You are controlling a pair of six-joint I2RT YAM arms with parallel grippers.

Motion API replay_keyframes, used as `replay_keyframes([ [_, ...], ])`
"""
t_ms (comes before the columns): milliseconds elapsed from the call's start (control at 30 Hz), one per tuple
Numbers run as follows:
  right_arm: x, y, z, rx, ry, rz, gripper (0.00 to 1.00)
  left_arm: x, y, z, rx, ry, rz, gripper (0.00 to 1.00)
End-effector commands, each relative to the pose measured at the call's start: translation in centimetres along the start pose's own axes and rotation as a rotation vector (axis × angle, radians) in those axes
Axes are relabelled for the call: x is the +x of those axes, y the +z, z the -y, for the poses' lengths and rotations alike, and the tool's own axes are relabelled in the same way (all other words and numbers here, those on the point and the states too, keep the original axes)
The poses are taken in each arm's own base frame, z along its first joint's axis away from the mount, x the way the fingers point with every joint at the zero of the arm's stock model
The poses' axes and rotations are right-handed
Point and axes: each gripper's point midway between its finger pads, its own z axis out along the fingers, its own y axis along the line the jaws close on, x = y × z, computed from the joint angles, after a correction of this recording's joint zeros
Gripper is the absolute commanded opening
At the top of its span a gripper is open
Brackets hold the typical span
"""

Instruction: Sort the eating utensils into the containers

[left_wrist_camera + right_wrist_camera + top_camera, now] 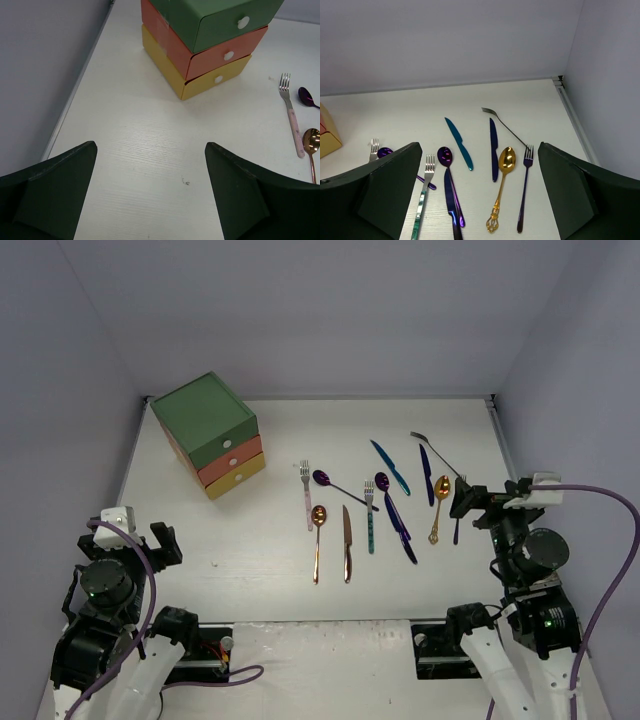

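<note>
**Cutlery spread out, drawers shut, both claws wide and empty**

The forks, spoons and knives lie in a loose row across the middle of the white table point(270, 575), between the two arms. Most have their handles running toward the near edge. To my eye that spacing gives a claw a clean line onto most pieces.

On the left of the row are a pink-handled fork point(307, 498), a copper spoon point(317, 540), a copper knife point(347, 543) and a teal-handled fork point(370, 523). On the right are a teal knife point(460, 144), a dark blue knife point(493, 150), a gold spoon point(502, 185) and a purple fork point(524, 192), each lying apart. A thin silver fork point(502, 125) slants behind them. One purple spoon point(447, 170) lies right against another dark knife, and that pair looks awkward to separate.

The chest point(205, 415) sits in the far left corner, turned so its knobs face the table's middle. I take that as meant for the left arm's reach. Its green drawer point(235, 25), orange-red drawer point(225, 57) and yellow drawer point(215, 80) are all closed, so nothing can go in until one is pulled.

The left gripper point(150, 147) hangs above bare table with its fingers spread, looking at the chest. The right gripper point(480, 145) hangs spread over the right-hand pieces. Neither holds anything.
</note>
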Motion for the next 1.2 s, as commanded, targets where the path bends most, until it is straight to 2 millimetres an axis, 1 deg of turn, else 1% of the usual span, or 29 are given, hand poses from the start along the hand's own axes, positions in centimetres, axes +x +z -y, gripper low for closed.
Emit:
replay_keyframes([
  [0, -2.4, 0.8, -0.7, -0.022, 0.030, 0.069, 1.00, -1.2, 0.4, 0.3, 0.000, -0.026, 0.035, 0.87],
  [67, -2.3, 1.0, -0.8, -0.020, 0.042, 0.062, 1.00, -1.3, 0.4, 0.3, -0.001, -0.025, 0.034, 0.87],
  [133, -2.1, 1.4, -1.4, -0.047, 0.054, 0.045, 1.00, -1.2, 0.5, 0.3, -0.001, -0.024, 0.031, 0.87],
  [233, -1.0, 2.1, -2.4, -0.097, 0.037, 0.000, 1.00, -1.2, 0.6, 0.4, -0.002, -0.022, 0.025, 0.87],
  [333, 0.9, 3.5, -2.8, -0.093, 0.074, -0.074, 1.00, -1.2, 0.8, 0.4, -0.004, -0.021, 0.017, 0.87],
  [400, 2.0, 4.1, -4.5, -0.171, 0.099, -0.129, 1.00, -1.1, 0.8, 0.5, -0.002, -0.024, 0.014, 0.87],
  [500, 3.0, 5.1, -6.2, -0.240, 0.140, -0.199, 1.00, -1.2, 0.8, 0.6, -0.001, -0.034, 0.019, 0.87],
  [533, 3.5, 5.7, -7.2, -0.275, 0.169, -0.239, 1.00, -1.3, 0.9, 0.7, 0.001, -0.040, 0.021, 0.87],
  [633, 4.3, 7.1, -8.5, -0.300, 0.226, -0.293, 1.00, -1.1, 1.4, 1.3, 0.015, -0.068, 0.016, 0.87],
  [700, 4.5, 7.7, -9.7, -0.333, 0.266, -0.304, 1.00, -0.9, 1.9, 2.0, 0.042, -0.086, 0.011, 0.87],
  [833, 4.0, 8.9, -13.5, -0.425, 0.334, -0.263, 0.98, -0.2, 3.0, 3.3, 0.086, -0.105, -0.008, 0.87],
  [900, 5.2, 9.8, -14.9, -0.428, 0.321, -0.292, 0.97, -0.1, 3.4, 3.6, 0.092, -0.100, -0.021, 0.87],
  [967, 6.9, 10.1, -17.9, -0.472, 0.293, -0.334, 0.95, 0.1, 3.7, 3.7, 0.091, -0.093, -0.035, 0.87],
  [1067, 8.4, 10.4, -21.4, -0.522, 0.276, -0.353, 0.93, 0.3, 4.0, 3.8, 0.086, -0.081, -0.047, 0.87],
  [1167, 10.5, 10.6, -25.2, -0.586, 0.300, -0.378, 0.88, 0.6, 4.1, 3.3, 0.061, -0.075, -0.054, 0.87],
])
